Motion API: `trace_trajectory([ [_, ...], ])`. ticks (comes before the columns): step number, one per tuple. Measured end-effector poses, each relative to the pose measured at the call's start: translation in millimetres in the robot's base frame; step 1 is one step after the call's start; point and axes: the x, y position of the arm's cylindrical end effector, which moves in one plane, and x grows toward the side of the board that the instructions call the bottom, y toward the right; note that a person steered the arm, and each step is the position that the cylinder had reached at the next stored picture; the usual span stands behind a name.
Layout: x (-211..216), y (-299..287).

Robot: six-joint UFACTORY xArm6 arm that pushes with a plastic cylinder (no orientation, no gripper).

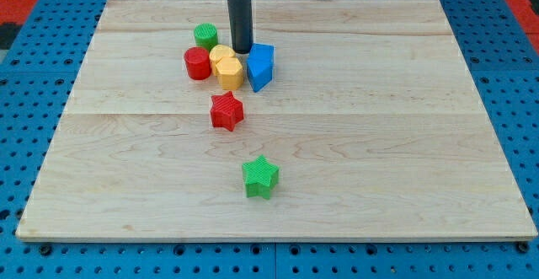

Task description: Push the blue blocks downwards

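Note:
A blue block [260, 66], wedge-like in shape, sits on the wooden board [379, 144] left of centre near the view's top. My tip [242, 50] is just above and left of it, close to its upper left edge and above the yellow blocks. A second blue block is right against the first. Two yellow blocks [226, 67] sit just left of the blue blocks. A red cylinder [198, 63] sits left of the yellow ones. A green cylinder [205, 35] stands above the red one.
A red star [226, 111] lies below the cluster. A green star [260, 176] lies further down, towards the view's bottom. The board sits on a blue perforated base [514, 77].

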Motion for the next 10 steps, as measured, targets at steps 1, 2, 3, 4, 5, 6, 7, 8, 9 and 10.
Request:
trace_trajectory([
  [1, -33.2, 5.0],
  [2, -31.3, 20.9],
  [3, -2.5, 13.6],
  [4, 28.7, 12.8],
  [5, 57.2, 12.8],
  [6, 81.8, 12.8],
  [7, 98.6, 8.7],
  [8, 70.6, -8.4],
  [9, 44.3, 24.9],
  [10, 69.6, 37.1],
])
